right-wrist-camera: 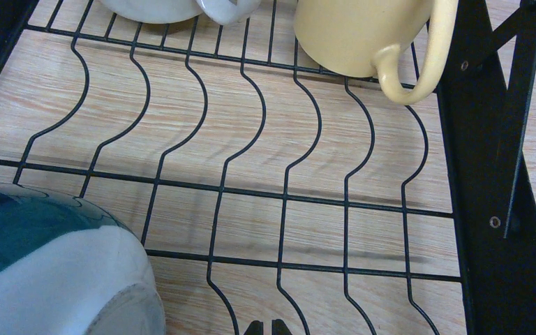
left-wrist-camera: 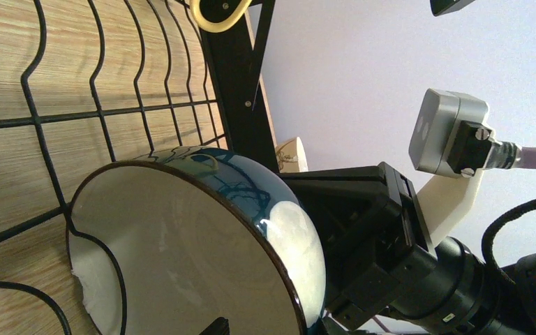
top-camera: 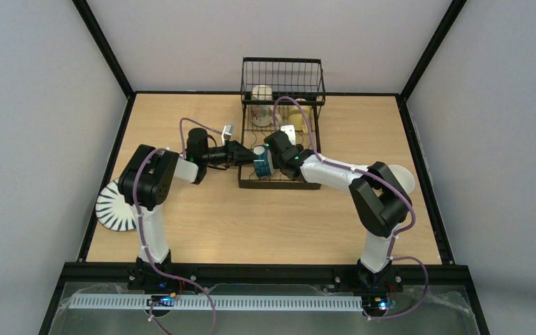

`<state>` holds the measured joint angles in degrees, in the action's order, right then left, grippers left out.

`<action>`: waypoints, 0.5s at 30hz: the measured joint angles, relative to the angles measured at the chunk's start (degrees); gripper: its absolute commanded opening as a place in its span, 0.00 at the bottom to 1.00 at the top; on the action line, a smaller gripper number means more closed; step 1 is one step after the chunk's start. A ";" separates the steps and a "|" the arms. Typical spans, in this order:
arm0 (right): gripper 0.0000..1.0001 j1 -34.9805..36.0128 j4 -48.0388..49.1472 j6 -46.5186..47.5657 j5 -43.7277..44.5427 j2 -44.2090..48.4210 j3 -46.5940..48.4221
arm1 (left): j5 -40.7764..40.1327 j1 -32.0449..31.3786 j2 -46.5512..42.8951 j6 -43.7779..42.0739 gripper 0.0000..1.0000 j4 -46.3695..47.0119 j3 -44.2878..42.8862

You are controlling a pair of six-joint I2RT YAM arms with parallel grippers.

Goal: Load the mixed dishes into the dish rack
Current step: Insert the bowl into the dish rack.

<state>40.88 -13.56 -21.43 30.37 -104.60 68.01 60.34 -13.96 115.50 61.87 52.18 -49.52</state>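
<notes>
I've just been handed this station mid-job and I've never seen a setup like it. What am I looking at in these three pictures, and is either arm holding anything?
You are looking at a left arm and a right arm, both robots, bolted at the near edge of a wooden table. Each ends in two fingers. The wide picture comes from a fixed camera above and behind the arms. The other two come from small cameras on the left and right wrists.

At the back stands a black wire dish rack. In its lower level a blue bowl stands on edge, with a yellow mug and a white mug further back. A striped plate lies at the table's left edge.

The right fingers are shut on nothing, close beside the bowl. The left fingers are also at the bowl, and they are open.
</notes>
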 measured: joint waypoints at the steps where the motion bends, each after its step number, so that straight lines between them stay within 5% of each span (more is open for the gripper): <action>1: 0.05 0.00 -0.02 0.02 0.02 0.00 0.04 | -0.11 0.00 -0.04 0.00 0.72 -0.22 0.00; 15: 0.06 0.00 -0.04 0.39 0.26 0.00 1.27 | -1.40 0.63 -1.46 -0.02 0.73 -3.41 0.00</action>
<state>40.88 -13.61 -21.04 30.63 -104.60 69.28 58.94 -13.32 114.04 61.84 48.77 -49.52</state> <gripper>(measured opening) 0.057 0.728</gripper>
